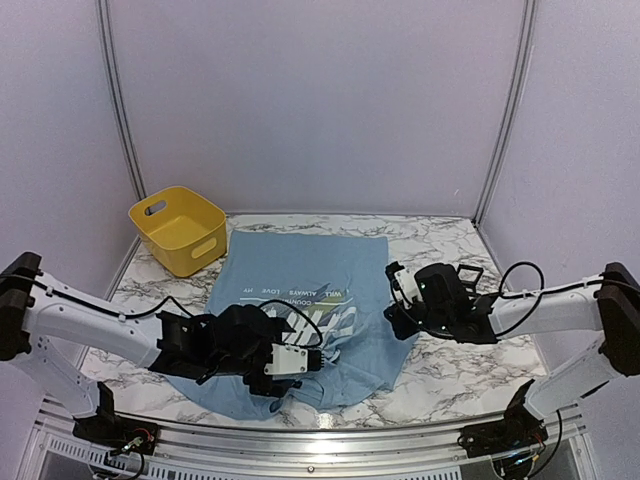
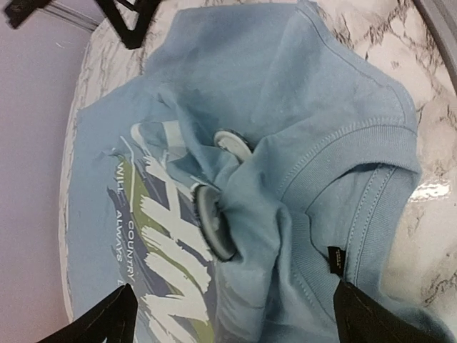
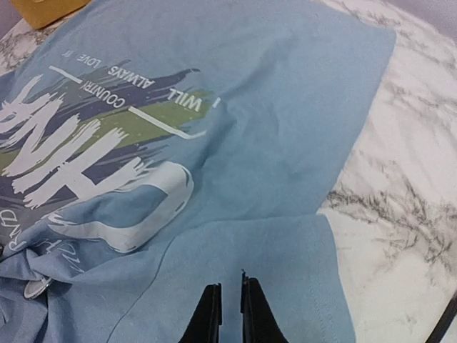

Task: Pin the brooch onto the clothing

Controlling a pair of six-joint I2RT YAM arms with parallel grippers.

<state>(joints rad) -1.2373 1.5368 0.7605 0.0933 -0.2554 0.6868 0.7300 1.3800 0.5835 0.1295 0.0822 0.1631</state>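
The light blue T-shirt [image 1: 300, 270] lies on the marble table, its white lettering and yellow-green streaks facing up. In the left wrist view the shirt [image 2: 300, 86] is bunched near the collar. Two round grey-white discs of the brooch [image 2: 212, 221] sit in the folds there, the second disc [image 2: 232, 141] just beyond the first. My left gripper [image 2: 235, 325] is open wide above this bunch and holds nothing. My right gripper [image 3: 228, 289] is shut and empty, hovering over the shirt's sleeve [image 3: 285, 286]. A disc [image 3: 36, 287] shows at the far left of that view.
A yellow plastic basket [image 1: 180, 228] stands at the back left, beside the shirt's hem. Bare marble table [image 1: 470, 350] lies to the right of the shirt. A metal rail [image 1: 330, 445] runs along the near edge. Walls enclose the back and sides.
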